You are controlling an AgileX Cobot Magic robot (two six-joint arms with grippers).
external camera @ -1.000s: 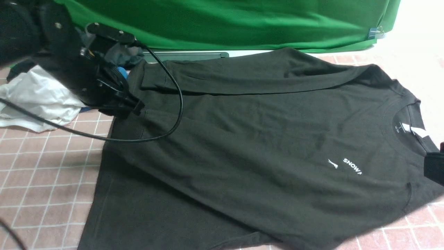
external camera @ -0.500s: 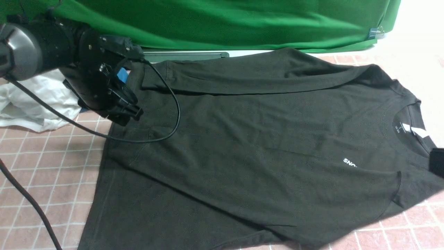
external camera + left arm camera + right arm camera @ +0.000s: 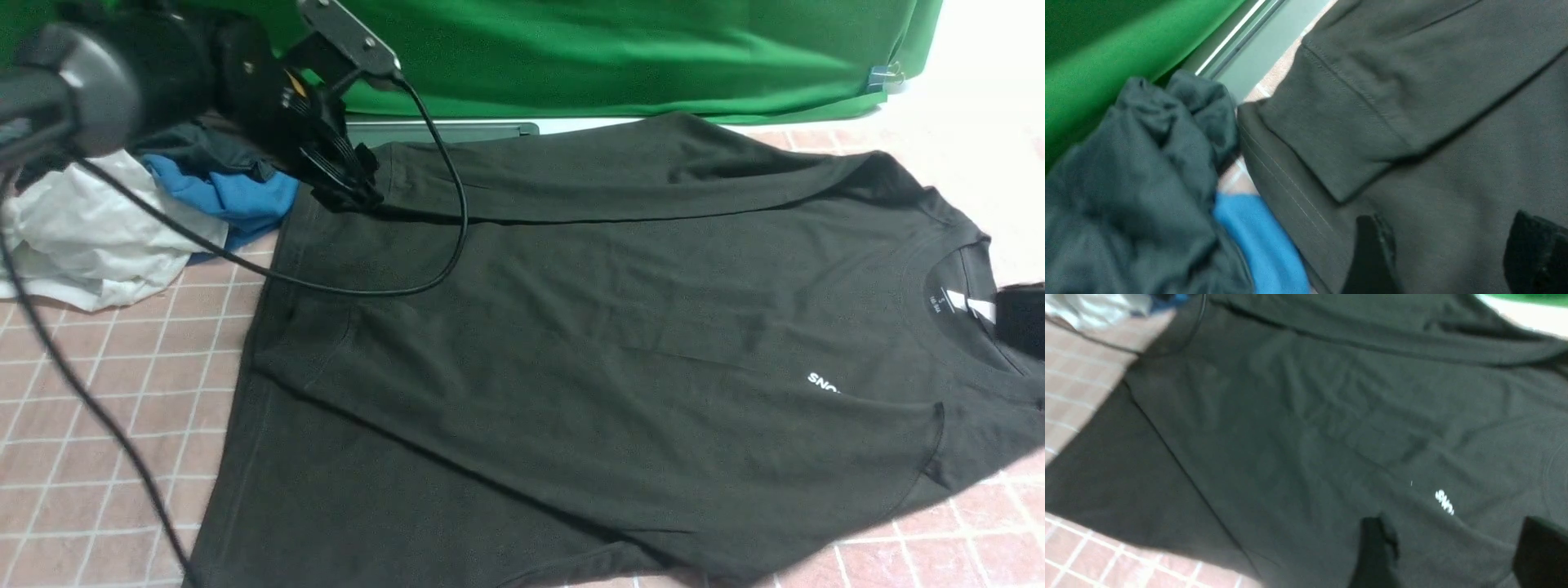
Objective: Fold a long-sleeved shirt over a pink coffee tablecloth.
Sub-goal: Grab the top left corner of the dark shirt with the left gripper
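front view is showing the black shirt [image 3: 571, 327] lying spread on the pink checked cloth [image 3: 98, 392], collar rightward. right hand [image 3: 1457, 555] is hovering released near the chest print [image 3: 823, 382]; farther back, left hand [image 3: 351, 192] is gaping empty over the folded sleeve cuff [image 3: 1339, 134], beside a blue garment [image 3: 237, 196].

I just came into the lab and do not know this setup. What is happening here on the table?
A two-armed robot is folding a black long-sleeved shirt spread on the pink checked tablecloth. The far sleeve already lies folded along the body. The left gripper hovers open by that sleeve's cuff, holding nothing. The right gripper, also open, is near the collar. Other clothes lie piled beside the shirt.
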